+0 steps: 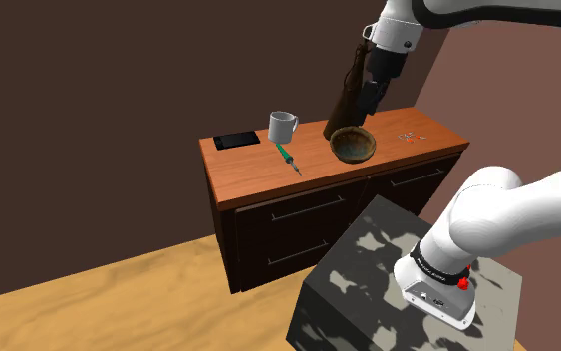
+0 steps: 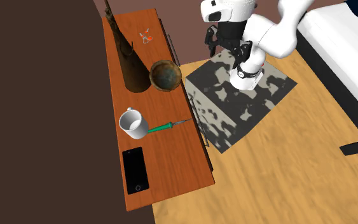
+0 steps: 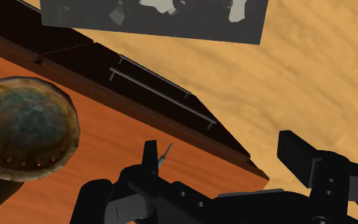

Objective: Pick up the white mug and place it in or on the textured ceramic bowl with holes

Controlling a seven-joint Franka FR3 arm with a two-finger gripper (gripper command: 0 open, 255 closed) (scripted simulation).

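A reddish wooden sideboard (image 1: 253, 177) with dark drawer fronts stands against a dark brown wall, on a pale wooden floor. The plain white mug (image 1: 282, 127) stands upright near the sideboard's back edge, between a flat black phone (image 1: 237, 140) by an end corner and the rough brown bowl with a bluish inside (image 1: 354, 146) at the front edge. A green-handled pointed tool (image 1: 287, 157) lies just before the mug. The black gripper (image 1: 369, 105) hangs high near the bowl, well apart from the mug, its fingers spread and holding nothing.

On orange-brown wooden cabinet top (image 1: 258, 179), L to R in shoulder view: flat black phone (image 1: 236, 141), white mug (image 1: 282, 127), brown rough bowl (image 1: 354, 145), small red-orange item (image 1: 412, 136). Green-handled pointed tool (image 1: 288, 158) in front of mug, nr front edge. Tall dark-brown cone (image 1: 343, 108) just behind bowl.
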